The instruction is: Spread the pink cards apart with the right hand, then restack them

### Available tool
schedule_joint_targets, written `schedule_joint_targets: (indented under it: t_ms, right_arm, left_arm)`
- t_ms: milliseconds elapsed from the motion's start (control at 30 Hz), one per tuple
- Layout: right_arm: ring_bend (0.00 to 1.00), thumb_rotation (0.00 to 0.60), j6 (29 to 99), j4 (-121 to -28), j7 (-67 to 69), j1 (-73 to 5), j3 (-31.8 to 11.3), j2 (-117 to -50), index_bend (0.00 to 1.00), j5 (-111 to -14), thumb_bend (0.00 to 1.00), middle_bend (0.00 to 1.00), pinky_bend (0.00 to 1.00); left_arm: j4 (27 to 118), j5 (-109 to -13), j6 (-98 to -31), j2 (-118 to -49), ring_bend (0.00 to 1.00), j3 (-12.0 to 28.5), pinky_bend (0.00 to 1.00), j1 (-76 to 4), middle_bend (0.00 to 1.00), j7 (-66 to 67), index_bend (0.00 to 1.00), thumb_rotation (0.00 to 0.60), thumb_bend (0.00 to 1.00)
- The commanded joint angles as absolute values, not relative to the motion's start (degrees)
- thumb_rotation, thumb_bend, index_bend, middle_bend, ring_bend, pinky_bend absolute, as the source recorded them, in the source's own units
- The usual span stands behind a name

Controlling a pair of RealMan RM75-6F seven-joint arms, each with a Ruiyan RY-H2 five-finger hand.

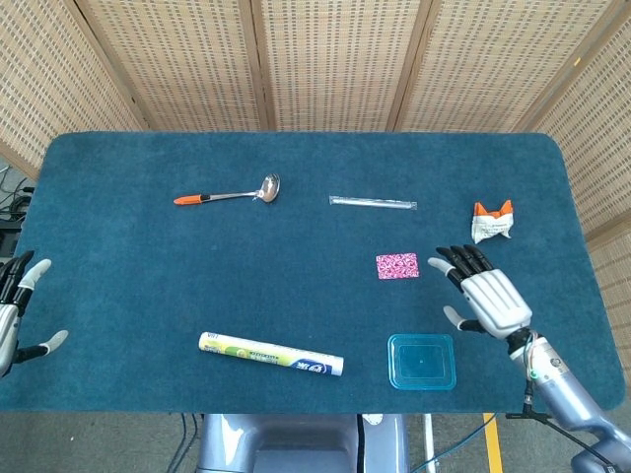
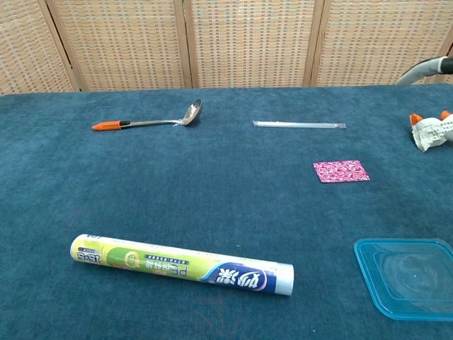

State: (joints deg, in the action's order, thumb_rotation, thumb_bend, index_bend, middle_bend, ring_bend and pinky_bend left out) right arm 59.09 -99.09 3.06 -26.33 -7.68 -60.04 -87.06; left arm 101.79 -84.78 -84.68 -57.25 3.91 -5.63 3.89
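The pink cards (image 1: pixel 397 265) lie as one neat stack on the blue cloth, right of centre; the chest view shows the stack (image 2: pixel 341 171) too. My right hand (image 1: pixel 483 295) hovers just right of the stack, fingers spread and holding nothing, its fingertips a short way from the cards. In the chest view only a grey fingertip (image 2: pixel 425 69) shows at the right edge. My left hand (image 1: pixel 18 313) stays at the table's left edge, fingers apart and empty.
A blue plastic lid (image 1: pixel 422 362) sits near the front edge below the right hand. A roll tube (image 1: pixel 271 354) lies front centre. At the back are a spoon (image 1: pixel 229 195), a wrapped straw (image 1: pixel 373 202) and a crumpled packet (image 1: pixel 491 223).
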Motion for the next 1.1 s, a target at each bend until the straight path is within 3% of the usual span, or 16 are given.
schedule_joint_targets:
  t_ms: [33, 533, 1100]
  right_arm:
    - [0.00, 0.600, 57.19, -98.53, 4.17, -28.10, -8.20, -60.55, 0.12, -86.68, 0.44, 0.07, 0.00]
    - [0.00, 0.600, 42.96, -89.62, 11.92, -40.07, -8.68, -67.86, 0.12, -85.49, 0.47, 0.10, 0.00]
    - [0.00, 0.600, 34.65, -80.13, 16.02, -47.51, -6.45, -74.33, 0.14, -84.62, 0.47, 0.12, 0.00]
  left_arm:
    - [101.90, -84.74, -84.63, -57.19, 0.00, 3.98, 0.00, -5.72, 0.00, 4.01, 0.08, 0.600, 0.14]
    - [104.46, -83.54, -83.52, -56.39, 0.00, 5.06, 0.00, -7.24, 0.00, 6.49, 0.08, 0.600, 0.14]
    - [104.09, -82.23, -83.07, -56.18, 0.00, 4.96, 0.00, -7.37, 0.00, 6.17, 0.08, 0.600, 0.14]
